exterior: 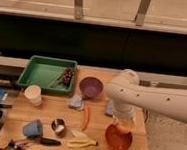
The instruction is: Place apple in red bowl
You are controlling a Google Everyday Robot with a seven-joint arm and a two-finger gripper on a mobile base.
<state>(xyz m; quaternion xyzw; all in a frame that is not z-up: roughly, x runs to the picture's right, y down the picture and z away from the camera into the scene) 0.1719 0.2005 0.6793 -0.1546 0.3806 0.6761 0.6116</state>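
Two bowls were counted on the wooden table (32,114): one round orange-red bowl (118,139) with plain sides at the near right, and one purple bowl (91,87) further back, near the middle. One green rectangular tray (39,74) was seen at the back left, with a dark red cluster (65,76) lying in its right end. One white paper cup (33,94), one blue cup (32,129) and one small metal cup (58,126) were noted on the left half. One long orange-red carrot (85,117) and one yellow banana (81,142) lay between the cups and the orange-red bowl. Two pale blue cloth-like items (75,102) were present, the second (109,109) partly covered by the arm.

The gripper (123,125) was positioned directly above the orange-red bowl, hanging from the white arm (149,99), which was cut off at the right edge. A small yellow-orange apple (123,127) was seen at the gripper, just over the bowl's rim; whether it was gripped or released could not be told. A dark tool (40,141) at the front left was hard to make out.
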